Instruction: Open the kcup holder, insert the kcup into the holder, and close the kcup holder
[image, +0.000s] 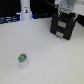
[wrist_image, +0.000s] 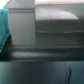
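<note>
The gripper (image: 63, 13) is hanging over the top of the kcup holder (image: 63, 26) at the far right of the exterior view, its pale body showing just above the black box. Whether its jaws are apart or together cannot be told: the fingertips are blending into the dark holder, and the wrist view is too blurred to settle it. That wrist view is showing only a grey boxy surface (wrist_image: 57, 17), a dark band below it and a teal patch (wrist_image: 4, 25) at one edge.

The kcup holder is standing on the white table (image: 50, 60), its two front panels facing the near side. The kcup (image: 22, 59) is sitting upright on the table toward the near left, well apart from the holder, green and blue top up. A tall white bottle-like object (image: 25, 11) is standing at the far left.
</note>
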